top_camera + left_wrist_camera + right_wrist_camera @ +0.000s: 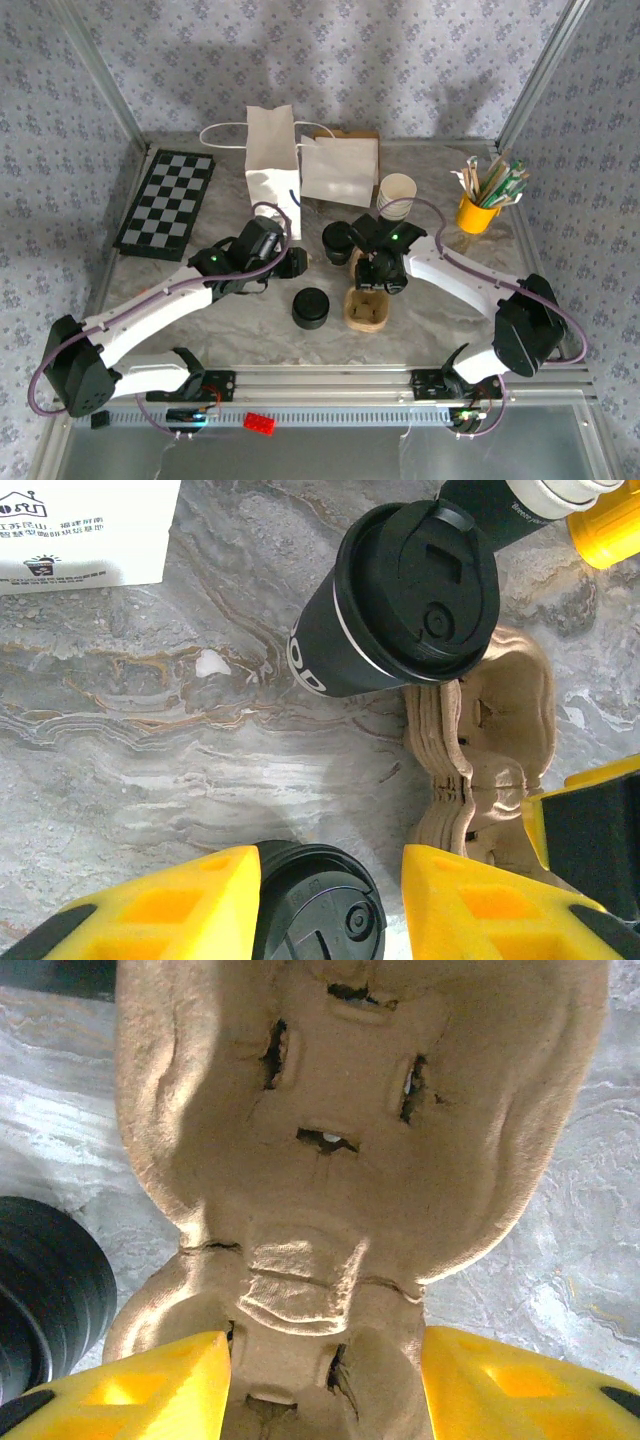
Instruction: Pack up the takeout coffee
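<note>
Right end effector (pixel 325 1345) hangs over the near pocket of a cardboard cup tray (pixel 330 1110), its fingers spread and holding nothing. Left end effector (pixel 330 870) has its fingers apart with a stack of black lids (pixel 310 910) showing between them; I cannot tell whether it grips. The coffee cup (pixel 405 600), dark-sided with a black lid, appears to stand upright on the counter (pixel 250 335). It is just past the tray's far end, between the two arms and about equally near both. From the left wrist it lies straight ahead. The tray's pockets look empty. Paper bags (pixel 300 160) crowd the space behind the cup, while bare counter opens to the left.
</note>
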You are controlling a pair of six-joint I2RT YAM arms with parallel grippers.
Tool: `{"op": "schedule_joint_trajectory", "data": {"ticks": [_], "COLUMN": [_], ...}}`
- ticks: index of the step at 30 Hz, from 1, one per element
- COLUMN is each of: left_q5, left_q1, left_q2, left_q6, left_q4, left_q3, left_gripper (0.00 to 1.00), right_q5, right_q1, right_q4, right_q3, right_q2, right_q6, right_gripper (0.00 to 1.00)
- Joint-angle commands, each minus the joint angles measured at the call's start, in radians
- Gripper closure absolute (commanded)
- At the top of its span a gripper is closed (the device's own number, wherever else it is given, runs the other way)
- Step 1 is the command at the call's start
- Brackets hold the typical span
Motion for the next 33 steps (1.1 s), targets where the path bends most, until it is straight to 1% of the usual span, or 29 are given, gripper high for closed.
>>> {"op": "schedule_joint_trajectory", "data": {"ticks": [1, 3, 7, 11, 14, 17, 23, 26, 28, 31, 33], "left_q5": [-0.006, -0.009, -0.012, -0.018, -0.021, -0.024, -0.024, -0.026, -0.027, -0.026, -0.021], "left_q1": [-0.009, -0.009, -0.010, -0.009, -0.009, -0.009, -0.010, -0.010, -0.010, -0.009, -0.009], "left_q2": [-0.008, -0.008, -0.009, -0.012, -0.012, -0.010, -0.005, -0.007, -0.008, -0.008, -0.010], "left_q6": [0.011, 0.011, 0.016, 0.019, 0.022, 0.026, 0.027, 0.029, 0.030, 0.027, 0.026], "left_q4": [-0.008, -0.009, -0.014, -0.018, -0.019, -0.019, -0.019, -0.023, -0.023, -0.025, -0.026], "left_q3": [0.030, 0.031, 0.035, 0.032, 0.033, 0.033, 0.031, 0.031, 0.032, 0.031, 0.031], "left_gripper": [0.58, 0.58, 0.58, 0.58, 0.58, 0.58, 0.57, 0.58, 0.58, 0.57, 0.57], "right_q5": [0.048, 0.049, 0.052, 0.066, 0.065, 0.081, 0.065, 0.065, 0.066, 0.071, 0.080], "right_q1": [0.013, 0.017, 0.025, 0.031, 0.029, 0.034, 0.032, 0.032, 0.033, 0.028, 0.026], "right_q4": [0.000, -0.011, 0.043, 0.026, 0.035, 0.041, 0.048, 0.056, 0.048, 0.037, 0.028], "right_q3": [0.004, 0.006, 0.012, 0.023, 0.019, 0.020, 0.016, 0.020, 0.021, 0.016, 0.014], "right_q2": [0.015, 0.031, 0.037, 0.070, 0.079, 0.086, 0.107, 0.099, 0.092, 0.080, 0.065], "right_q6": [0.093, 0.136, 0.151, 0.185, 0.194, 0.199, 0.200, 0.194, 0.189, 0.178, 0.169], "right_gripper": [0.44, 0.46, 0.48, 0.49, 0.51, 0.51, 0.51, 0.57, 0.59, 0.67, 0.69]}}
